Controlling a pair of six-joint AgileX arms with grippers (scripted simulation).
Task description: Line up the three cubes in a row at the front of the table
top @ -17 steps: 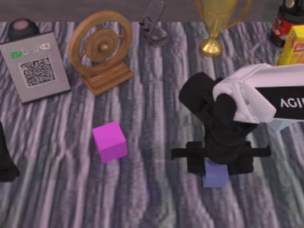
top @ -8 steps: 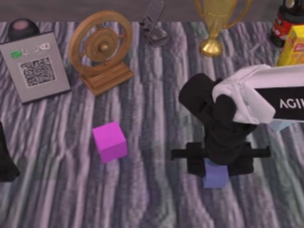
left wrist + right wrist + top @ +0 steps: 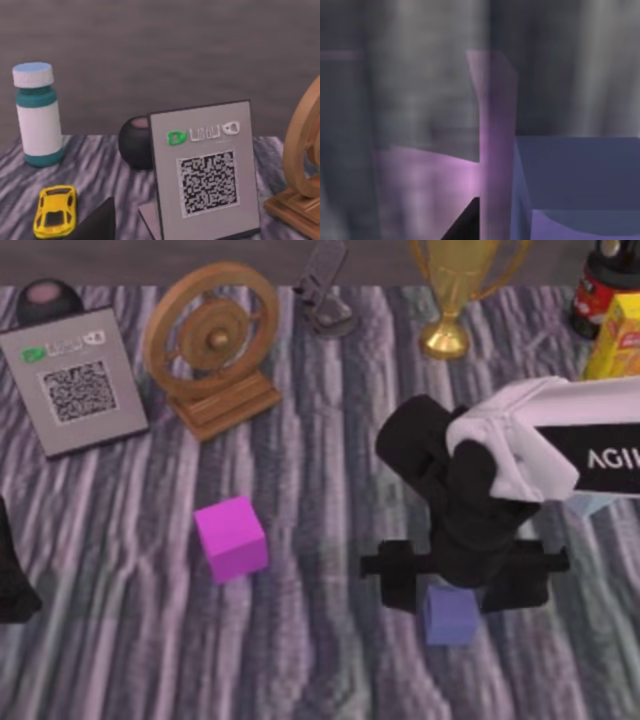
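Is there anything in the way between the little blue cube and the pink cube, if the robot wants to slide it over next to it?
Nothing visible is. The periwinkle cube sits under the right end effector, and only bare table lies between it and the magenta cube to the left. The wooden wheel and QR sign stand farther back.

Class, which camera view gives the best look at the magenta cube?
The top view: the magenta cube stands whole and unobstructed on the table. The right wrist view gives only a blurred pinkish patch that may be it; the left wrist view doesn't show it.
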